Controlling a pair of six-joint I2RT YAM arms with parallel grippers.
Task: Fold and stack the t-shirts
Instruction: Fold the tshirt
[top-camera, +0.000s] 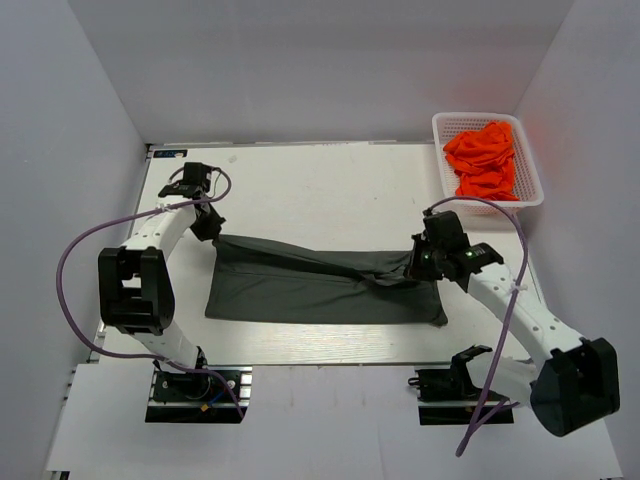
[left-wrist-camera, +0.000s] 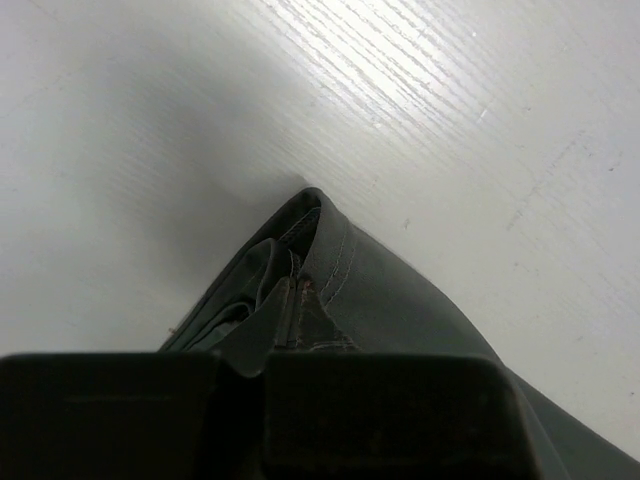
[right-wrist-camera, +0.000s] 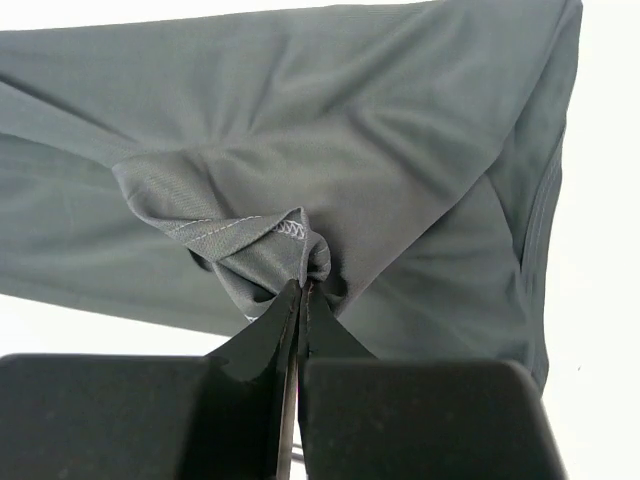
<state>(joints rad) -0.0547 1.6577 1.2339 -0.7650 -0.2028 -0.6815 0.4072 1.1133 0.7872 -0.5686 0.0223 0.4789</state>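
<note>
1. A dark grey t-shirt (top-camera: 320, 285) lies stretched left to right across the middle of the white table (top-camera: 320, 190). It is folded into a long band, and its upper layer is pulled into a taut ridge between the two grippers.
2. The left gripper (top-camera: 207, 224) is clamped tight on the shirt's far left corner. The left wrist view shows the hemmed corner (left-wrist-camera: 335, 265) bunched between the closed jaws of the left gripper (left-wrist-camera: 296, 300), low over the tabletop.
3. The right gripper (top-camera: 415, 266) is pinched closed on a gathered fold near the shirt's right end. Seen from the right wrist, the right gripper (right-wrist-camera: 303, 292) nips a hem with white stitching (right-wrist-camera: 240, 228), and the rest of the cloth (right-wrist-camera: 350, 130) spreads flat beyond it.
4. The shirt's near edge stops short of the table's near edge. A broad strip of bare tabletop runs from the shirt to the back wall. White walls close in on the left, back and right.
5. A white basket (top-camera: 438, 128) stands at the far right corner, heaped with orange t-shirts (top-camera: 485, 160), well apart from the grey one.
6. Purple cables (top-camera: 75, 255) loop out from both arms. The left one bows toward the left wall.
</note>
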